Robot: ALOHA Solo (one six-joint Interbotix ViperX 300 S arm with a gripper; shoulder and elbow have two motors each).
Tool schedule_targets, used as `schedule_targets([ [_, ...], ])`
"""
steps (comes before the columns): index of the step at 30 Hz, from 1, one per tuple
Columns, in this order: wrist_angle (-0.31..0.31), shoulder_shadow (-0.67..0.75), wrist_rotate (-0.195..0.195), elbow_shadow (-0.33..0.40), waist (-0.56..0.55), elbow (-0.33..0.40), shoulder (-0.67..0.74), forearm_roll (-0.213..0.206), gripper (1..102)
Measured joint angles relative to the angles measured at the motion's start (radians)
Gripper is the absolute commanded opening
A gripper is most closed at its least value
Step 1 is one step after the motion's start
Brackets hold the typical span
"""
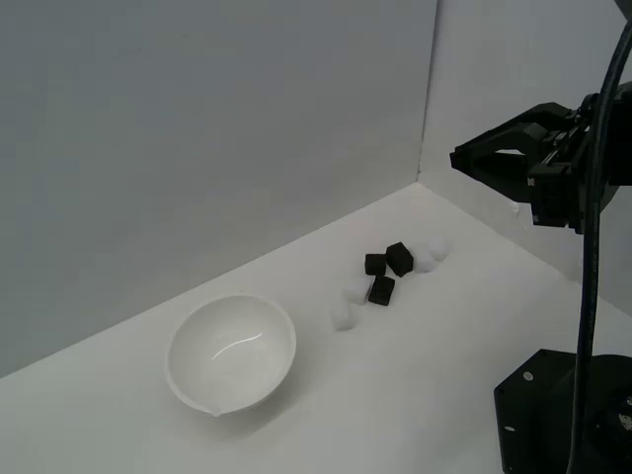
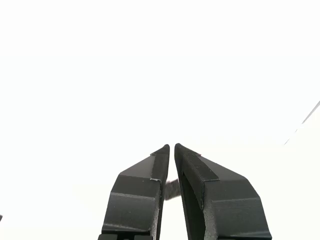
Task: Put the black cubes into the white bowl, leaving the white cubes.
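Gripper raised, jaws nearly closed on nothing, well apart from three black cubes clustered among white cubes beside empty white bowl; likely start pose, nothing moved yet.

Soft even light (wrist view overexposed)

**Our claw hanging high, jaws nearly together**

We are holding our arm raised at the exterior view's right, above our black base. Our claw is pointing toward the exterior view's left, its two fingers nearly meeting at the tips, gripping nothing, a thin slit showing between them.
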Motion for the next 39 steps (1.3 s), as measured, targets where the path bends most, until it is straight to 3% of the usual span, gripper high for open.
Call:
schedule_targets([
  [6, 0.037, -0.141, 0.002, -0.015, 0.0, -0.015, -0.143, -0.002, 3],
  [15, 0.034, -0.324, 0.014, -0.014, 0.0, -0.015, -0.325, 0.0, 3],
  [24, -0.041, -0.492, 0.117, -0.015, 0.0, -0.017, -0.491, 0.0, 8],
  [27, -0.057, -0.561, 0.138, -0.014, 0.0, -0.015, -0.563, 0.0, 21],
  [30, -0.086, -0.629, 0.138, -0.015, 0.0, -0.017, -0.627, -0.002, 27],
  [33, -0.117, -0.684, 0.163, -0.014, 0.0, -0.017, -0.681, 0.0, 34],
  [35, -0.127, -0.709, 0.17, -0.015, 0.0, -0.017, -0.706, 0.0, 57],
  [37, -0.13, -0.739, 0.17, -0.018, 0.0, -0.018, -0.733, 0.0, 92],
  [38, -0.13, -0.75, 0.172, -0.021, 0.0, -0.023, -0.746, -0.002, 102],
  [39, -0.137, -0.761, 0.172, -0.026, 0.0, -0.029, -0.758, -0.002, 99],
])
